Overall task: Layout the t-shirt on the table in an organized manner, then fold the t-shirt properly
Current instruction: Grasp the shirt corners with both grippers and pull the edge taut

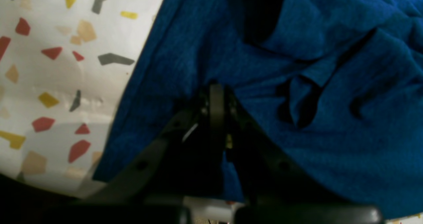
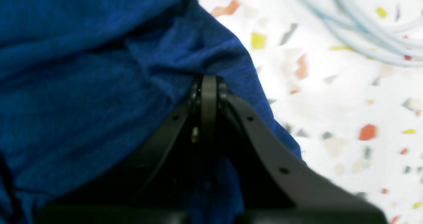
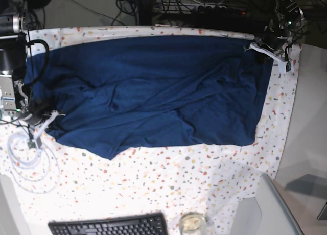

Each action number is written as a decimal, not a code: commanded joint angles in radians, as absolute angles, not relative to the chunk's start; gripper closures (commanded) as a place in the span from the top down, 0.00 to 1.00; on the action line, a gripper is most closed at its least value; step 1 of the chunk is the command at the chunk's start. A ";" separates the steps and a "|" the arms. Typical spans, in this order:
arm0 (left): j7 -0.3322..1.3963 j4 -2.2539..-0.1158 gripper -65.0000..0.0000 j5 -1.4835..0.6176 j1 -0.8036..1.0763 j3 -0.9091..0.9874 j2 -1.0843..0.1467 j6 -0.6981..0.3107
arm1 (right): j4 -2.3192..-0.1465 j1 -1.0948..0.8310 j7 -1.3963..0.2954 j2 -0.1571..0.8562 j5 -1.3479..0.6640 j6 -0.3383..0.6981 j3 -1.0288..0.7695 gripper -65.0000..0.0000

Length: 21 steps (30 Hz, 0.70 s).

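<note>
- My left gripper (image 1: 216, 88) has its fingers pressed together, pinching the t-shirt (image 3: 153, 92) near one edge.
- My right gripper (image 2: 209, 80) is likewise clamped on the shirt's fabric at the opposite side.
- The shirt lies spread wide but wrinkled across the table (image 3: 168, 184).
- A keyboard (image 3: 110, 226) sits at the near edge.

Soft matt wrinkled t-shirt (image 3: 153, 87) on flecked cloth table (image 3: 168, 179)

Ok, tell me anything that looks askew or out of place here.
The t-shirt lies spread but rumpled, with diagonal folds across its middle and a slanted near edge. Loose pale cables coil on the table beside the right gripper.
</note>
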<state>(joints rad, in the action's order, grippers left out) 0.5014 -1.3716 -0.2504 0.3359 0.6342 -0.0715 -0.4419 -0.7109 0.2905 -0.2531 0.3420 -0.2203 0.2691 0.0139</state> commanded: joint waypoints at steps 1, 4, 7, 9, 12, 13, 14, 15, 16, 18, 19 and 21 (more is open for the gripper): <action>0.489 -1.379 0.00 -0.251 0.340 0.639 -0.084 -0.437 | -0.716 0.305 -0.255 0.371 -0.206 0.232 0.004 0.00; 0.489 -1.348 0.00 -0.251 0.332 0.639 -0.087 -0.437 | -0.716 0.306 -0.254 0.372 -0.206 0.189 0.004 0.00; 0.489 -1.326 0.00 -0.251 0.331 0.639 -0.088 -0.437 | -0.717 0.308 -0.225 0.372 -0.208 0.176 0.004 0.00; 0.489 -1.325 0.00 -0.252 0.331 0.639 -0.088 -0.437 | -0.717 0.308 -0.214 0.372 -0.208 0.176 0.004 0.00; 0.487 -1.326 0.00 -0.252 0.331 0.639 -0.088 -0.437 | -0.717 0.308 -0.214 0.372 -0.208 0.173 0.004 0.00; 0.487 -1.330 0.00 -0.252 0.331 0.639 -0.088 -0.437 | -0.717 0.308 -0.213 0.372 -0.208 0.170 0.004 0.00; 0.487 -1.333 0.00 -0.252 0.331 0.639 -0.088 -0.437 | -0.717 0.308 -0.211 0.372 -0.208 0.168 0.004 0.00; 0.487 -1.334 0.00 -0.254 0.331 0.639 -0.088 -0.437 | -0.717 0.308 -0.202 0.372 -0.208 0.168 0.004 0.00; 0.487 -1.334 0.00 -0.254 0.331 0.639 -0.088 -0.437 | -0.719 0.308 -0.189 0.372 -0.208 0.166 0.004 0.00; 0.487 -1.334 0.00 -0.254 0.331 0.639 -0.088 -0.437 | -0.719 0.308 -0.156 0.372 -0.208 0.166 0.002 0.00; 0.487 -1.334 0.00 -0.255 0.331 0.639 -0.088 -0.437 | -0.720 0.308 -0.143 0.372 -0.208 0.166 0.002 0.00; 0.489 -1.336 0.00 -0.255 0.331 0.639 -0.087 -0.437 | -0.737 0.308 -0.133 0.374 -0.208 0.166 -0.005 0.00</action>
